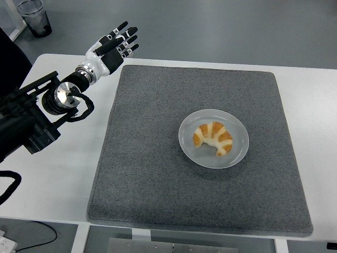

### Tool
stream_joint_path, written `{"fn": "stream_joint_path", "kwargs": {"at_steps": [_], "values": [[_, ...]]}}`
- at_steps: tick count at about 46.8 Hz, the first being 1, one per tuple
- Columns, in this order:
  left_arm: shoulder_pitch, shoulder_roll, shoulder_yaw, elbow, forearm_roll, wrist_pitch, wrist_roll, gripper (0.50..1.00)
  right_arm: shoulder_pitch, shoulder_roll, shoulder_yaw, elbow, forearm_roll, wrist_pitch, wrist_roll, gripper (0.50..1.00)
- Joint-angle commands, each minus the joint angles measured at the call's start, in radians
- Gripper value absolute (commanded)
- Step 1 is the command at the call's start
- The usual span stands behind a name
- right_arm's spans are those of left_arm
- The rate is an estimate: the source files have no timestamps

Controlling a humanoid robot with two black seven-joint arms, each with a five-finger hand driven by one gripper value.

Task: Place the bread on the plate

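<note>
A golden croissant (pixel 212 138) lies on the pale grey plate (pixel 238 154), right of the middle of the dark grey mat (pixel 152 158). My left hand (pixel 111 45) hovers over the table's far left corner, just off the mat's top-left corner, well away from the plate. Its fingers (pixel 126 37) are stretched out straight and hold nothing. The black left arm (pixel 37 113) comes in from the left edge. No right arm shows.
A dark bin (pixel 34 17) stands on the floor beyond the table's far left. White tabletop (pixel 58 168) borders the mat on the left and right, and the table's near edge runs along the bottom.
</note>
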Motion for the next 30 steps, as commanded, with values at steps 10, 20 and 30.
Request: {"fn": "stream_joint_path", "kwargs": {"at_steps": [10,20,30], "values": [[0.055,-0.051,-0.096,0.059,-0.002,-0.052,-0.023,1.000,0.000,0.000,0.000,0.000,0.000,0.000,0.000,0.952],[0.055,-0.073,-0.127,0.090,0.007,-0.054,-0.023,0.999,0.000,0.000,0.003,0.000,0.003,0.000,0.000,0.952],[0.046,-0.103,-0.127,0.116,0.009,-0.051,-0.023,0.999,0.000,0.000,0.006,0.000,0.006,-0.003,0.002,0.952]]}}
